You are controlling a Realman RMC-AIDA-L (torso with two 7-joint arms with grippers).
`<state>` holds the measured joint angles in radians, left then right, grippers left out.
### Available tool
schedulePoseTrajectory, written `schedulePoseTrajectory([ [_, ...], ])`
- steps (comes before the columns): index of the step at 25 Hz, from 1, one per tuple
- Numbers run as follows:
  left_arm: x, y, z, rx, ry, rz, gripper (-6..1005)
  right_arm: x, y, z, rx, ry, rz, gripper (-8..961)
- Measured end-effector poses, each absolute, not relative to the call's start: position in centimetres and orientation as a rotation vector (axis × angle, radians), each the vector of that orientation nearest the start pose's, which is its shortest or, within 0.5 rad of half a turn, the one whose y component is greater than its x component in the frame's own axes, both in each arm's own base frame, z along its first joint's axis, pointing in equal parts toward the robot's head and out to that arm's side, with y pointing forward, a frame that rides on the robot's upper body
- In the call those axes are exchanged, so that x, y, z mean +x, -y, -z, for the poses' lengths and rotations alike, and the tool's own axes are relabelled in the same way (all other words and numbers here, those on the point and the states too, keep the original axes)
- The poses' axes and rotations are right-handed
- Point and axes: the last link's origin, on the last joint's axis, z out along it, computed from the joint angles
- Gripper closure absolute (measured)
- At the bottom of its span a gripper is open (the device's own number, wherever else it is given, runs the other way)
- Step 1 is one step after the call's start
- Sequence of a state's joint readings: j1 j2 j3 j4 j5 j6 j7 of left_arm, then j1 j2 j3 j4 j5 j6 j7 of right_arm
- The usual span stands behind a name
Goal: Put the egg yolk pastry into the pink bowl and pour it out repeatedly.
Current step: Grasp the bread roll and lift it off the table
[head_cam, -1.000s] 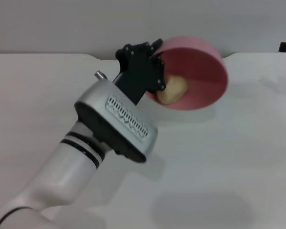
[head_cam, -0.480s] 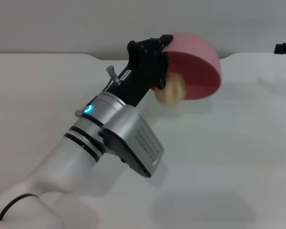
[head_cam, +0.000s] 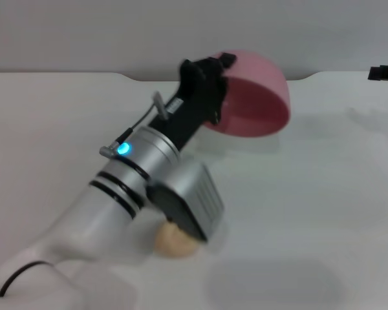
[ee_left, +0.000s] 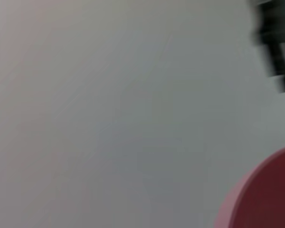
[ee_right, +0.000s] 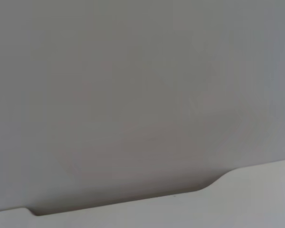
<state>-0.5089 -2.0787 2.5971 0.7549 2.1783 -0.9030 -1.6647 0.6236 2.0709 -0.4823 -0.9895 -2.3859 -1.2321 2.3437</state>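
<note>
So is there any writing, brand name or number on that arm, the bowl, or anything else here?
None can be read.
left arm's silver wrist block: faint grille marks, no legible text; only a blue light glows nearby.
pink bowl, held tipped by the left claw: plain.
egg yolk pastry on the table: unmarked.
Both wrist views show no writing.

The left gripper (head_cam: pixel 215 87) is holding the pink bowl (head_cam: pixel 255 97) tipped on its side above the far part of the table (head_cam: pixel 323 213). The egg yolk pastry (head_cam: pixel 174 242) is lying on the table nearer the robot, partly hidden beneath the left arm, well apart from the bowl.
</note>
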Motion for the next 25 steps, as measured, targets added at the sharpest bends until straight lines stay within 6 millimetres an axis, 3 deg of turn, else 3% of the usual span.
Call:
schedulePoseTrajectory([
  [4, -15.3, -34.8, 9.2, -1.767, -0.391, 0.262, 1001, 28.2, -40.2, -9.4, -2.005, -1.376, -0.497, 345],
  [8, -16.7, -38.1, 7.0, -1.863, 0.032, 0.308, 1001, 26.8, -40.3, -8.5, -2.132, -1.273, -0.493, 345],
  [14, -18.8, -40.7, 5.7, -2.036, 0.391, 0.295, 1000, 26.0, -40.6, -7.2, -2.217, -1.217, -0.448, 343],
  [19, -19.8, -41.7, 4.3, -2.114, 0.619, 0.32, 1000, 25.2, -40.6, -5.6, -2.327, -1.115, -0.367, 341],
  [25, -21.2, -42.2, 1.0, -2.199, 0.918, 0.376, 1001, 22.7, -40.1, -2.6, -2.535, -0.976, -0.22, 338],
])
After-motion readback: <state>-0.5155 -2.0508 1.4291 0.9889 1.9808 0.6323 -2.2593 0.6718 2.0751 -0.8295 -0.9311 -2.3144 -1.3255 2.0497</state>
